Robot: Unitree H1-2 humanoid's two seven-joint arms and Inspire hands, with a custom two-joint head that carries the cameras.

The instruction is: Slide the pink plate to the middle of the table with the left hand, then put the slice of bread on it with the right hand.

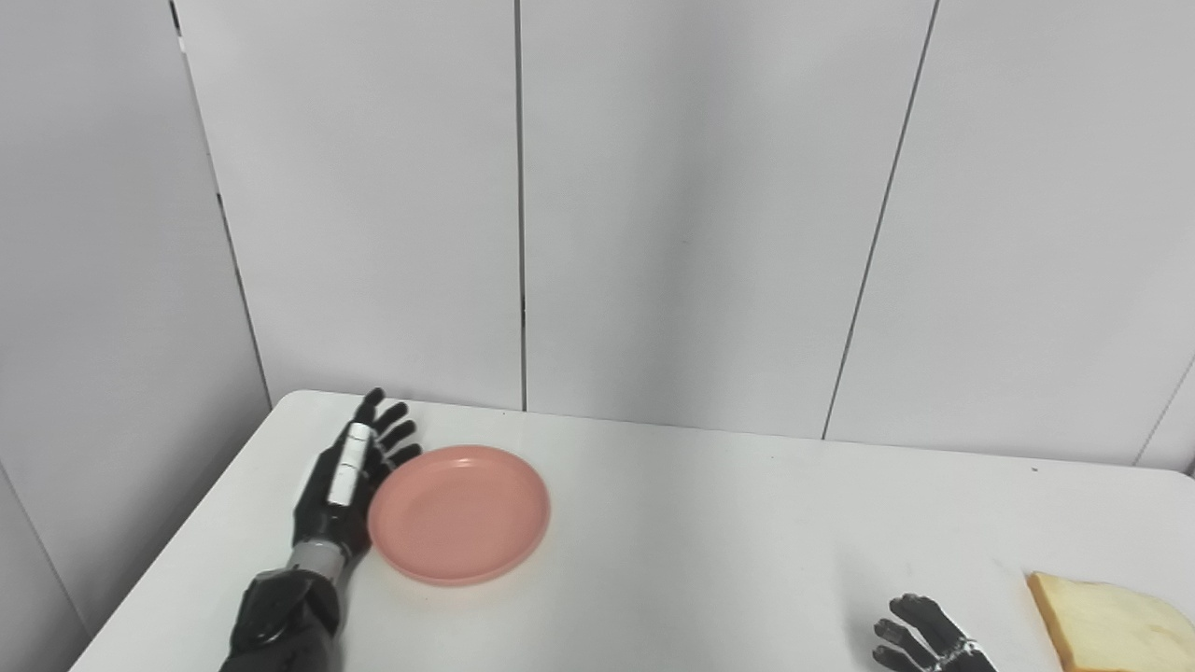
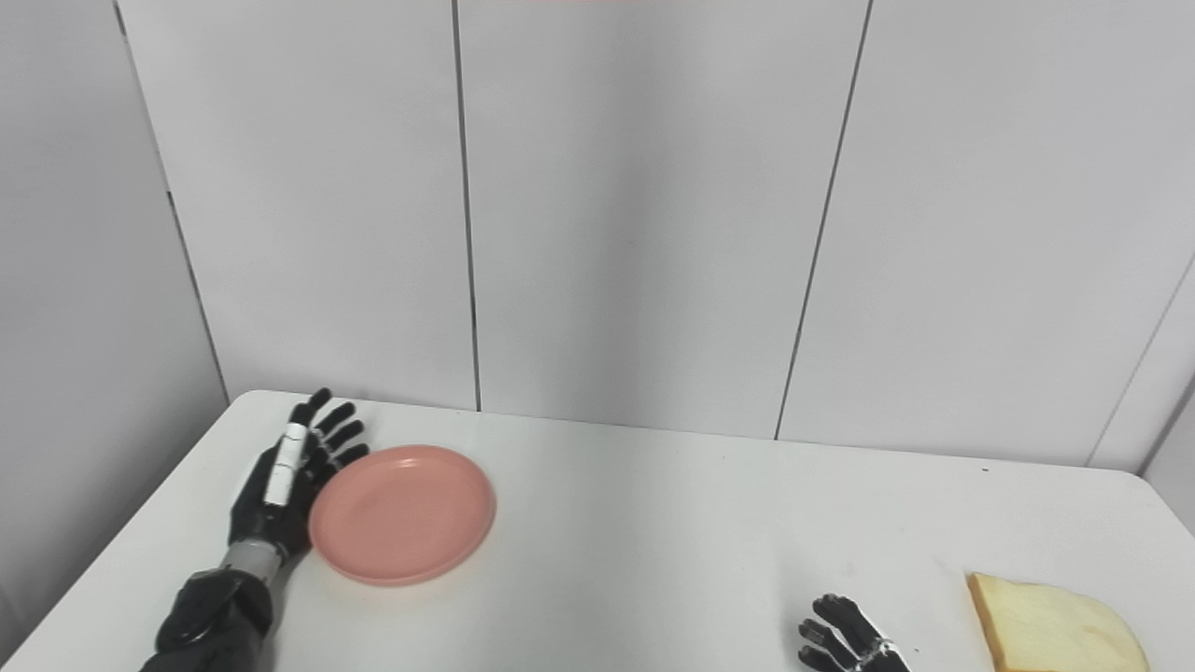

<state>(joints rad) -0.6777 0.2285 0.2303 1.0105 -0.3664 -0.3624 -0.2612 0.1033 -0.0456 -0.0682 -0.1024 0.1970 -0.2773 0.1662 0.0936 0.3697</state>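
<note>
The pink plate [image 1: 459, 513] lies flat on the left part of the white table [image 1: 709, 523]. My left hand [image 1: 350, 481] stands on edge against the plate's left rim, fingers stretched out and apart, holding nothing. A slice of bread [image 1: 1111, 623] rests at the table's near right corner, partly cut off by the picture's edge. My right hand [image 1: 924, 639] shows only its fingertips at the bottom edge, a little left of the bread and apart from it, fingers spread and empty.
Grey wall panels [image 1: 691, 215] rise right behind the table's far edge. The table's left edge runs close beside my left arm [image 1: 280, 616].
</note>
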